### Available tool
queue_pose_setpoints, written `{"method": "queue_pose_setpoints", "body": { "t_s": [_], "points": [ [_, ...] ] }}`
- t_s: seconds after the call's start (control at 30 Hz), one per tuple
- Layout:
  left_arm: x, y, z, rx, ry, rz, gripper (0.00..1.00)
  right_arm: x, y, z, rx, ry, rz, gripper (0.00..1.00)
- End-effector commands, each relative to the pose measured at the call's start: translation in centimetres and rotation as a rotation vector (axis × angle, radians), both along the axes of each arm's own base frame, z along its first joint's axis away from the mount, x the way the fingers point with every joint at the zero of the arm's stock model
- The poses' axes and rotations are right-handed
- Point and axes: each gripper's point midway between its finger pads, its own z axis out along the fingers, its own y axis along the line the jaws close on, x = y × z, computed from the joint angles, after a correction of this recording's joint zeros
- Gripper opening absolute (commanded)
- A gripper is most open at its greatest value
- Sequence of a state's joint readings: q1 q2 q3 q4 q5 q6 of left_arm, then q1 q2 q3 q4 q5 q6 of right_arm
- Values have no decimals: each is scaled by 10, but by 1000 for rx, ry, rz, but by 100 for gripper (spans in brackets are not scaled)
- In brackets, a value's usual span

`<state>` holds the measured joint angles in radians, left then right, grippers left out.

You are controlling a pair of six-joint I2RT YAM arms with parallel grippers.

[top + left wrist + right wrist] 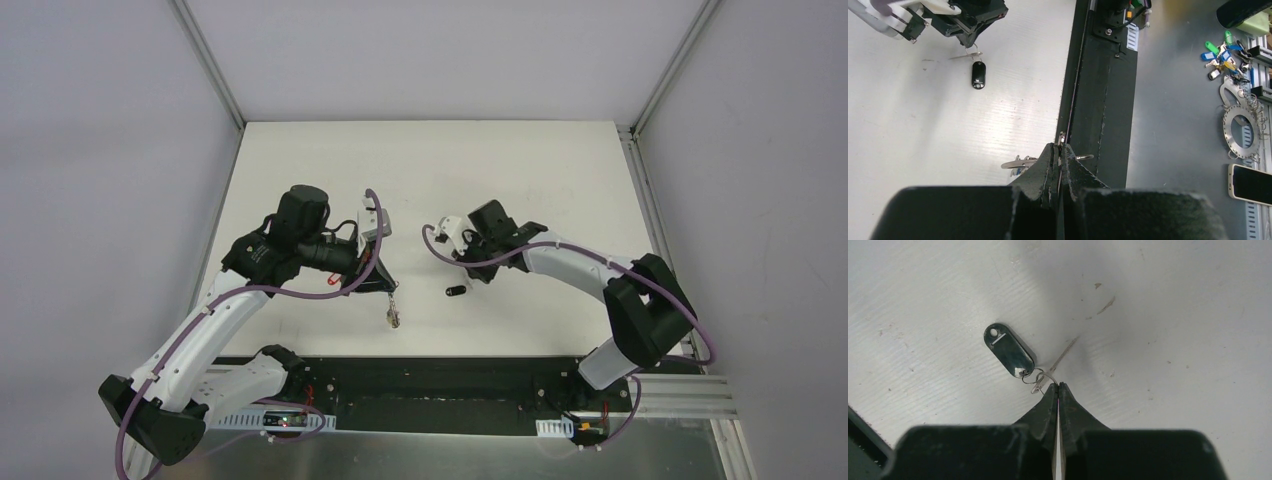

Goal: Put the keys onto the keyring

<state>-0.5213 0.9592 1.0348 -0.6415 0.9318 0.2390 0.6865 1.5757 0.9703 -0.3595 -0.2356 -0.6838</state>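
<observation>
My left gripper [386, 287] is shut on the thin silver keyring [1017, 162], which sticks out on both sides of the fingertips [1048, 160]. A bunch of keys [393, 316] hangs below it near the table's front edge. My right gripper [1057, 385] is shut on the small split ring of the black-tagged key [1039, 386]. Its black tag [1009, 351] lies to the upper left of the tips. It also shows in the top view [457, 292] and in the left wrist view [978, 75], under the right gripper [967, 41]. The red-tagged key is partly in view beside my left gripper in the top view.
A black rail [1103, 100] runs along the table's front edge. Beyond it on a grey surface lie a bunch of coloured tagged keys [1220, 52], a metal disc with rings [1243, 125] and a phone [1250, 184]. White walls enclose the table [420, 170].
</observation>
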Motion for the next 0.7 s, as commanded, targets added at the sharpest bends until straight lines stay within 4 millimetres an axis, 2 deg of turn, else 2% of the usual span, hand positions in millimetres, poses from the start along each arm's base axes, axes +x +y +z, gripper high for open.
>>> {"method": "queue_pose_setpoints", "body": {
  "t_s": [0.0,0.3,0.67],
  "points": [
    [0,4,7,-11,-46,-1,0,7,-4,4,-35,-119,-38,0],
    [3,6,8,6,-69,14,0,-2,-1,-3,-95,-198,-51,0],
    [5,9,7,22,-81,26,0,-21,11,2,-56,-151,-14,0]
  ]
}}
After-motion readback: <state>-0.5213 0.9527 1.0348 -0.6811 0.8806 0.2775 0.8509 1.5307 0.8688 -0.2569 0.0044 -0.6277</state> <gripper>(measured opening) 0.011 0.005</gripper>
